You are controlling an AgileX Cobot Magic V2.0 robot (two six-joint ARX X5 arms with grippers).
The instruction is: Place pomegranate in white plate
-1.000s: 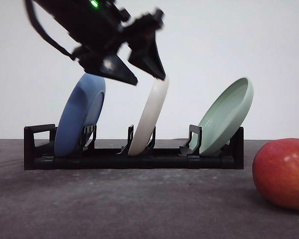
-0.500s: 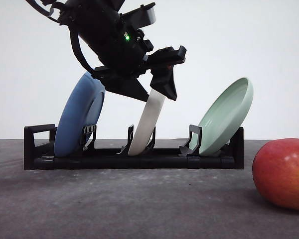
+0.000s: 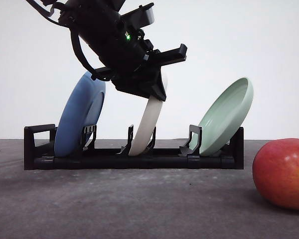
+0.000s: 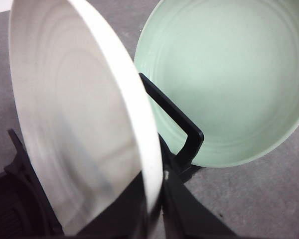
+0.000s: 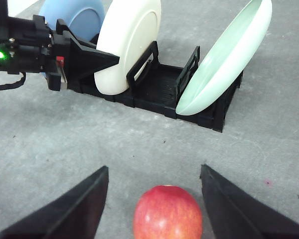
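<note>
Left gripper (image 3: 157,89): clamped on upper rim of white plate (image 3: 145,127); fingers (image 4: 189,219) closed on either side of plate edge. White plate: upright, tilted, seated in middle slot of black dish rack (image 3: 134,158). Blue plate (image 3: 79,114): in left slot. Pale green plate (image 3: 226,115): in right slot, leaning right. Pomegranate (image 3: 282,173): resting on grey table (image 3: 139,204), to the right of the rack and well apart from it, nearer the camera. Right gripper (image 5: 154,204): jaws wide apart, positioned above pomegranate (image 5: 168,212), one finger on each side, not touching fruit.
</note>
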